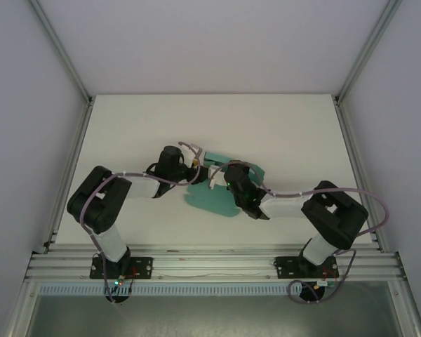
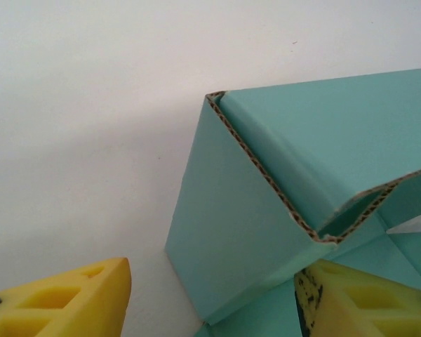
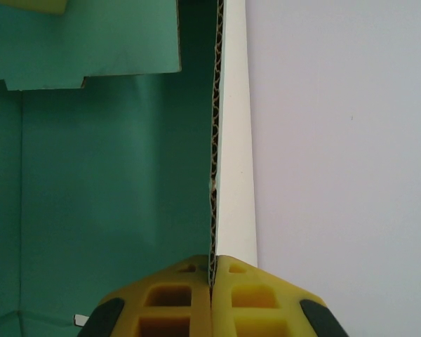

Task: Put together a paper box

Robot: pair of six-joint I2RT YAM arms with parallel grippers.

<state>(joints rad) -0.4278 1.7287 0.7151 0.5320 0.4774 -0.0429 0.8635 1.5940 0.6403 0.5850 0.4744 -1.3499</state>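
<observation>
Top external view: my two arms reach in from the near edge and meet at the middle of the white desk (image 1: 126,133). The teal-green corrugated-cardboard paper box (image 1: 214,202) lies there half formed, with one flat panel spread on the desk towards my bases and the raised parts under my wrists.

My right jaws are pinched shut on an upright wall of the paper box (image 3: 112,175), with a yellow finger (image 3: 175,302) pressed against each face of it. I judge this grip is there to keep the wall standing square and stop the sheet sliding while the other side is worked.

My left jaws are wide. One yellow finger (image 2: 70,302) is over bare desk (image 2: 91,105) outside the paper box (image 2: 231,232), and the other is over the teal inside. A folded-up corner stands between them, and neither finger looks to be pressing on it. I take this as straddling the wall, ready to close on it or nudge it.

The cardboard is thin, with brown fluting showing along every cut edge. The wall I hold is teal on the inner face and pale on the outer one. In the right wrist view a crease runs along the floor panel, and a notched flap hangs in at the upper left. In the left wrist view the wall is doubled over into a hollow ridge. The folds gape, so the box is not yet closed.
</observation>
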